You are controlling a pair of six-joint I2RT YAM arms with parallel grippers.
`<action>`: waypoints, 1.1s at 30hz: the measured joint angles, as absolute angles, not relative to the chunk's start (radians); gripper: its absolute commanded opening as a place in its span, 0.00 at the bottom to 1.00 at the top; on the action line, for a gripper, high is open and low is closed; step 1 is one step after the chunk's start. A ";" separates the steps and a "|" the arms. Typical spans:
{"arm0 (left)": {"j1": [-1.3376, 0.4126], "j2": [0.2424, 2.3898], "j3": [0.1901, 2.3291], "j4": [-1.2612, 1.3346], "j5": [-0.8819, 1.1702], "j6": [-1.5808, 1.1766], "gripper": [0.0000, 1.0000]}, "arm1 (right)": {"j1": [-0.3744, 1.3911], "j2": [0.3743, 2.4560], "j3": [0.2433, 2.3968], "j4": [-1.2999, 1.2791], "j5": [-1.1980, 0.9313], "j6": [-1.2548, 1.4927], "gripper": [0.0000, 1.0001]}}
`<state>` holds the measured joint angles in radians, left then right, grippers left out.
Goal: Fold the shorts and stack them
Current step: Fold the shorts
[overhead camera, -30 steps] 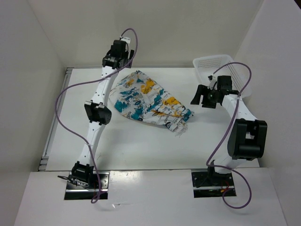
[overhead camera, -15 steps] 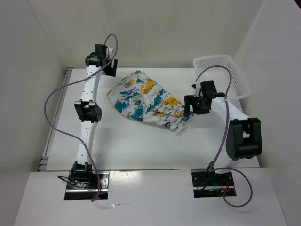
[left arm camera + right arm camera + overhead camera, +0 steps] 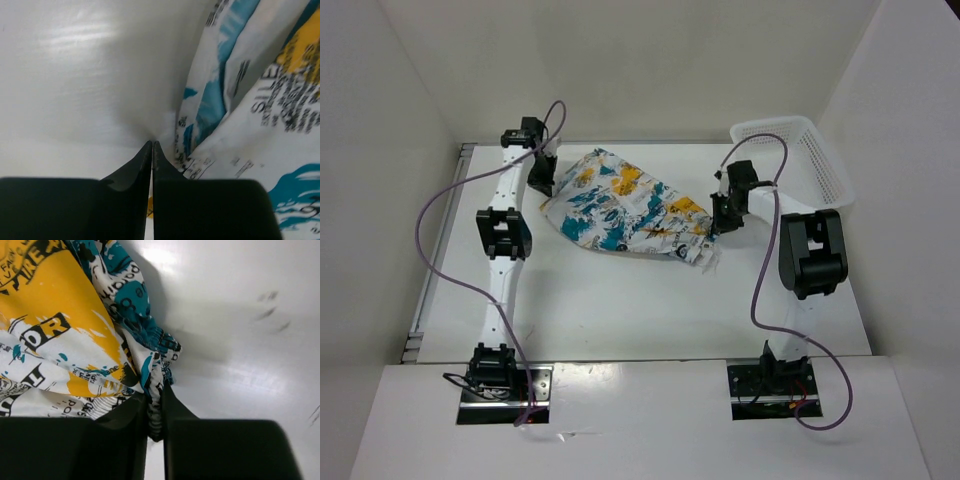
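lying on a white table [image 3: 620,300] between white walls [image 3: 650,70], shorts [image 3: 620,205] are pinched by right hand [image 3: 155,390]; left hand [image 3: 152,146] closed.

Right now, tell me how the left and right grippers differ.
The right gripper pinches a gathered edge of the shorts; the left gripper is shut beside the shorts, no cloth visible between its tips. The right gripper is at the shorts' right end, the left gripper at their left end. Both are shut.
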<state>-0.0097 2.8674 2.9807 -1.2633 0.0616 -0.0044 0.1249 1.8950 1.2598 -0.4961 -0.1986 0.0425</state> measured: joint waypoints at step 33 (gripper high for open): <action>0.029 2.159 1.799 -0.649 0.184 -0.004 0.66 | 0.148 1.757 1.260 -0.452 -0.243 0.032 0.94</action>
<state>0.0292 2.1593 1.7988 -0.6495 0.1841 -0.0040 0.1482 1.7565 1.2598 -0.4522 -0.2428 0.0319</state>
